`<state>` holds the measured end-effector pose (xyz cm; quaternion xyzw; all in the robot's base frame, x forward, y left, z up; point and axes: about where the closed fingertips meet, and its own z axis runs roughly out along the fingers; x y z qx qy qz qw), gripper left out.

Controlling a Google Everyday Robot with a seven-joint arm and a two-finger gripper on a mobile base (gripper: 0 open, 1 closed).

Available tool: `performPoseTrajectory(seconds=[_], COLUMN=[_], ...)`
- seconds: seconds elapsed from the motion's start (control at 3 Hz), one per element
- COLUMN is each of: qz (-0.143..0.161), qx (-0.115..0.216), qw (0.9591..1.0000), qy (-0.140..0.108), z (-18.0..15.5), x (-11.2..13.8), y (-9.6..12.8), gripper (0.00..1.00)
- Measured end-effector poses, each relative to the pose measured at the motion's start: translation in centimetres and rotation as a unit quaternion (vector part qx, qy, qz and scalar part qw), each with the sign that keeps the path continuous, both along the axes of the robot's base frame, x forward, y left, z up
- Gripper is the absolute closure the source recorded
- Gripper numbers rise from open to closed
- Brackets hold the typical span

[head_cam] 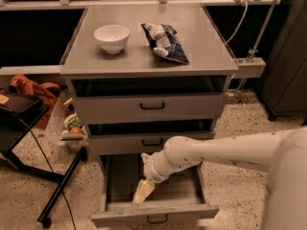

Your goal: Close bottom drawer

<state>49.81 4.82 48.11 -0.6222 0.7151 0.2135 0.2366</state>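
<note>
One step in hand, the approach: hangs the cream-tipped gripper [143, 193] inside the wide flat grey bottom drawer [184, 186], pulled far out at the foot of the grey three-drawer cabinet [206, 44], grip fully open; likely needs to lift clear, then push the front panel [192, 213] inward.

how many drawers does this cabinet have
3: the top drawer under the cabinet top, the middle drawer below it, and the bottom drawer pulled out at floor level, with the tool hanging over its interior.
</note>
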Motion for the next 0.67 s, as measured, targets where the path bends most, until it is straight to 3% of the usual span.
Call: performPoseTrajectory(seconds=[0.33, 0.67], qz=[0.019, 0.018], qx=[-0.005, -0.015], qw=[0.9998, 0.9996], qy=[0.009, 0.017], z=[-4.5, -8.9], x=[0.8, 1.1], y=[2.0, 3.0], gripper=[0.00, 0.00])
